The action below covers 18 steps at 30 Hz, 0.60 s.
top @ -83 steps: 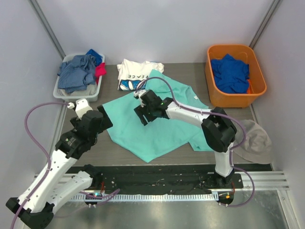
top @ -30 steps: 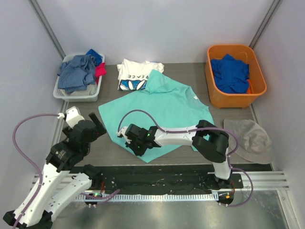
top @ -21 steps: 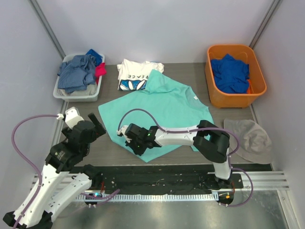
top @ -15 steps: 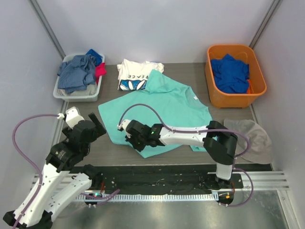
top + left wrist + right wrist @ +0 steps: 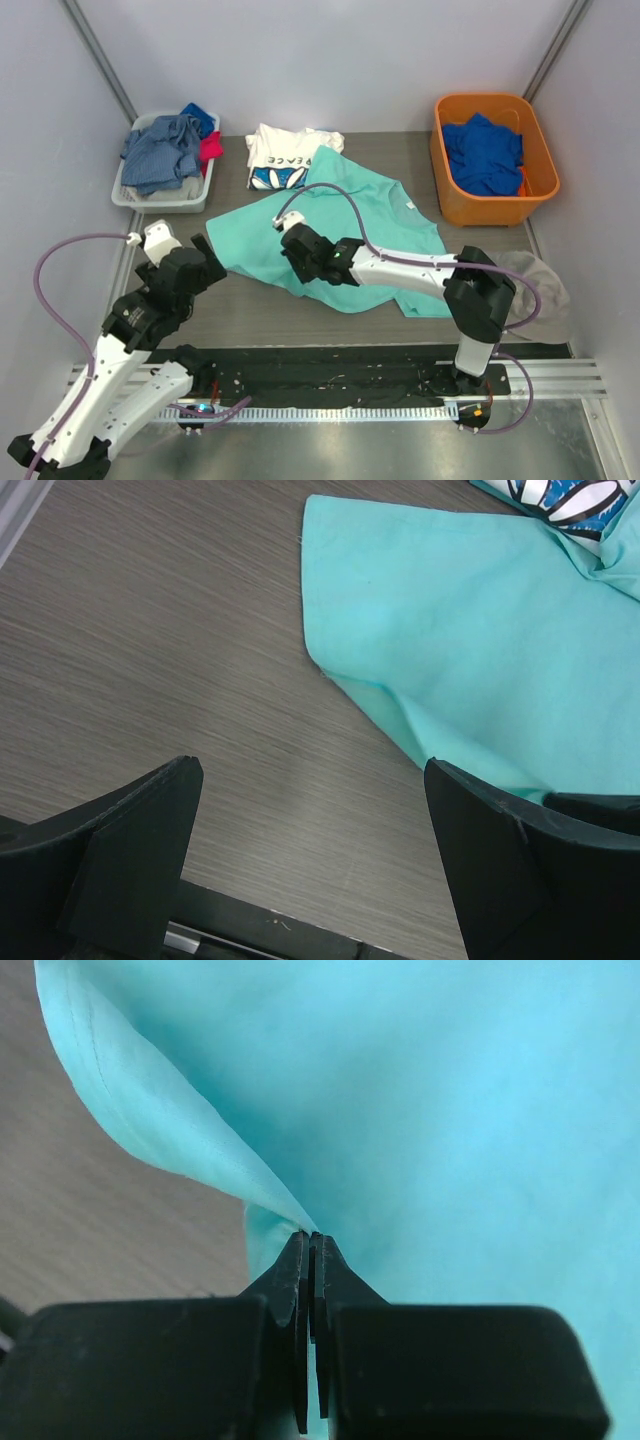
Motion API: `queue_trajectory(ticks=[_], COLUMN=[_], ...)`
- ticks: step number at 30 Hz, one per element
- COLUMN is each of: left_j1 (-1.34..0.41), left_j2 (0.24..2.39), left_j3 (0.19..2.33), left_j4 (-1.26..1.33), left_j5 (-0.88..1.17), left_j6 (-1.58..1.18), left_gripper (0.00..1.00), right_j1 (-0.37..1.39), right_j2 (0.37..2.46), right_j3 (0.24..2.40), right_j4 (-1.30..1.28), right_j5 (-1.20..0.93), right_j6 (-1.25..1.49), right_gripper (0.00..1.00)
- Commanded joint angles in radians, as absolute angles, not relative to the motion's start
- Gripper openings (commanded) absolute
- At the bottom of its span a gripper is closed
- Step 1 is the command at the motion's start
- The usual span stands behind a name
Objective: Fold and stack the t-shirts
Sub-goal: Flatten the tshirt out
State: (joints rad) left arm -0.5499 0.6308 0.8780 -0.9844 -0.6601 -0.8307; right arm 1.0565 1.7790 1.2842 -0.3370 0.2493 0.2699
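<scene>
- Mint-teal t-shirt (image 5: pixel 350 220): spread on the table (image 5: pixel 250 310), centre. Its near hem is lifted and bunched at the right gripper (image 5: pixel 310 1245), so the near part's outline is hard to read.
- Right gripper: jaws clenched on a fold of the mint-teal t-shirt's edge; the wrist view shows little but cloth.
- Left gripper (image 5: pixel 310 768): jaws spread wide, nothing between them, above bare table just beside the shirt's left corner.
- White t-shirt (image 5: pixel 280 150): at the far edge of the table, its near right corner covered by a teal sleeve; the lettering is only partly readable, with blue petals below it.
- Grey cloth (image 5: pixel 545 290): on the right, partly hidden behind the right arm; I cannot tell what it is.
- Orange bin (image 5: pixel 437 150), far right: holds a royal blue garment (image 5: pixel 483 152), crumpled.
- Grey tray (image 5: pixel 160 203), far left: heaped with grey-blue denim-like clothes (image 5: pixel 160 150), with a blue piece (image 5: pixel 198 117) and a red piece (image 5: pixel 210 150) mostly buried.
</scene>
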Motion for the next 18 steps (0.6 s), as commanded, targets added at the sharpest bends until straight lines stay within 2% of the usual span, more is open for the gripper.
queue_trajectory(ticks=[1,7,10,11,14,18], left_j1=[-0.552,-0.552,-0.554,-0.554,-0.555,-0.618], left_j2=[0.649,0.686,0.699,0.707,0.742,0.836], left_j3=[0.876,0.865,0.85,0.838,0.812,0.792], left_j4=[-0.931,-0.89,-0.839,-0.824,-0.74,-0.605], left_j5=[-0.654,-0.621,-0.588,-0.559,-0.508,-0.488], left_j6=[-0.825,-0.816,-0.804,-0.802,-0.784,-0.758], left_gripper=[1.0,1.0,1.0,1.0,1.0,1.0], right_j1=[1.002,0.951,0.937,0.933,0.904,0.848], right_j2=[1.772,1.815,1.804,1.771,1.697,1.487], right_j3=[1.292,1.325,1.332,1.331,1.322,1.27], right_j4=[-0.322,-0.348,-0.357,-0.357,-0.356,-0.36], right_j5=[0.33,0.376,0.4,0.425,0.494,0.511], right_j6=[0.321,0.301,0.296,0.298,0.317,0.344], right_gripper=[0.01,0.01,0.48,0.67,0.79,0.82])
